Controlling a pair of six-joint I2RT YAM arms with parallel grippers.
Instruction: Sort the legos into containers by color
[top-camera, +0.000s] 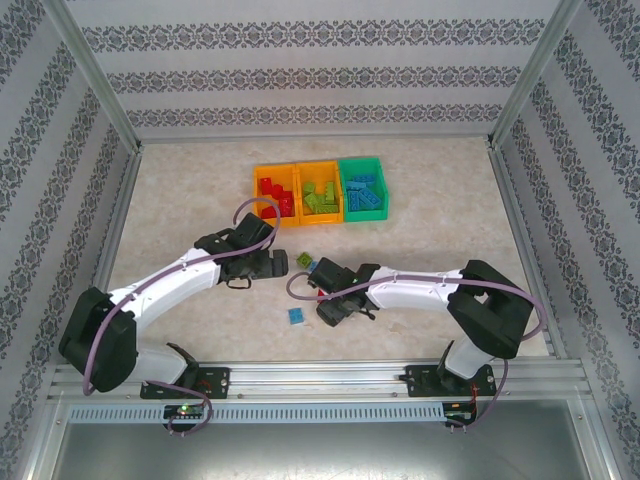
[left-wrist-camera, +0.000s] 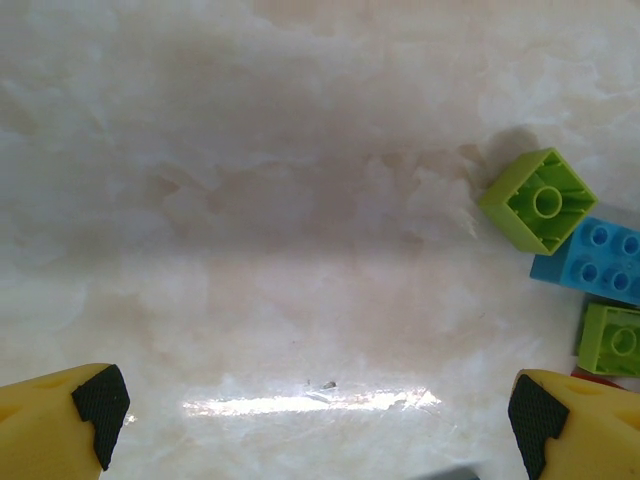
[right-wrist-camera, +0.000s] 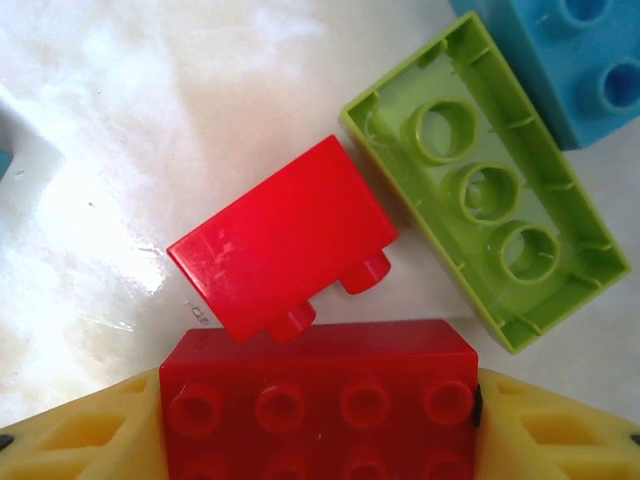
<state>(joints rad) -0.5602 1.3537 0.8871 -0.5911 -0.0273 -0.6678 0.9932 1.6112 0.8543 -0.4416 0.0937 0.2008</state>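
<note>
A: What is the right gripper (right-wrist-camera: 320, 435) doing?
B: It is clamped on the long red brick (right-wrist-camera: 320, 385), with a yellow finger against each end. It is down at the table (top-camera: 440, 220) near the middle, well apart from the bins.
A: And the left gripper (left-wrist-camera: 315, 425)?
B: Its jaws are spread wide and hold nothing. It hangs just left of the loose cluster.
A: Any catch with the lift?
B: The smaller red brick (right-wrist-camera: 280, 240) lies on its side, its studs touching the held brick's far edge (it may drag along). A lime brick (right-wrist-camera: 485, 190), upside down, sits just beside it. I'd rise straight up, slowly, before swinging.
A: Then where?
B: Far and left, to the left orange bin (top-camera: 275, 167), which has red ones in it. The middle orange bin (top-camera: 318, 163) holds lime bricks and the green bin (top-camera: 360, 159) holds blue. Come in above the rim and let go low so nothing bounces out.
A: Is the left arm in the way?
B: Its wrist sits close to that path, so I'd pass over it.
</note>
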